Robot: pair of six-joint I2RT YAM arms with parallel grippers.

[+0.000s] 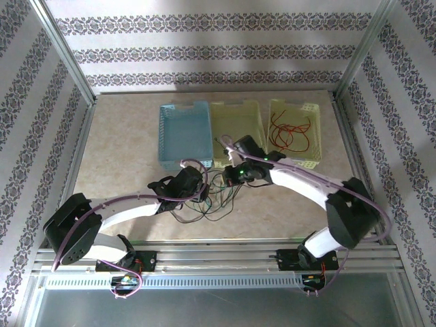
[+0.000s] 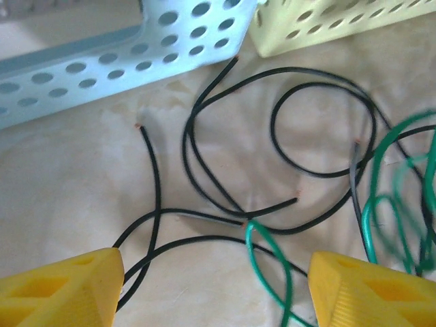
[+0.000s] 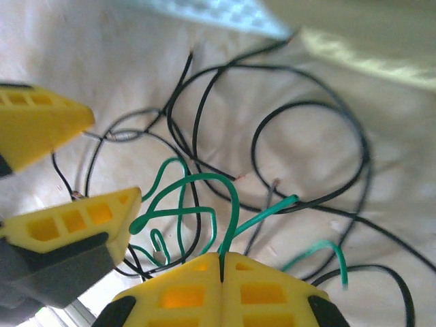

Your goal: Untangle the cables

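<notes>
**A:** Where do the cables lie?
**B:** Black cables (image 2: pixel 185 139) and a looping green cable (image 3: pixel 236 204) lie tangled on the desk (image 1: pixel 129 150), just in front of the blue basket (image 1: pixel 165 136). Red cables (image 1: pixel 289 133) lie inside the right-hand yellow basket (image 1: pixel 312 109).
**A:** State of each gripper?
**B:** Left gripper (image 2: pixel 216 264): released, fingers spread over black strands. Right gripper (image 3: pixel 221 262): clenched on the green cable

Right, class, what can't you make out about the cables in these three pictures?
Top external: cables too small to trace, partly under the right arm.
Left wrist: green cables blurred, cut off by the right edge.
Right wrist: green cable end hidden between the shut fingers of the right gripper; black cable runs off the bottom edge.
</notes>
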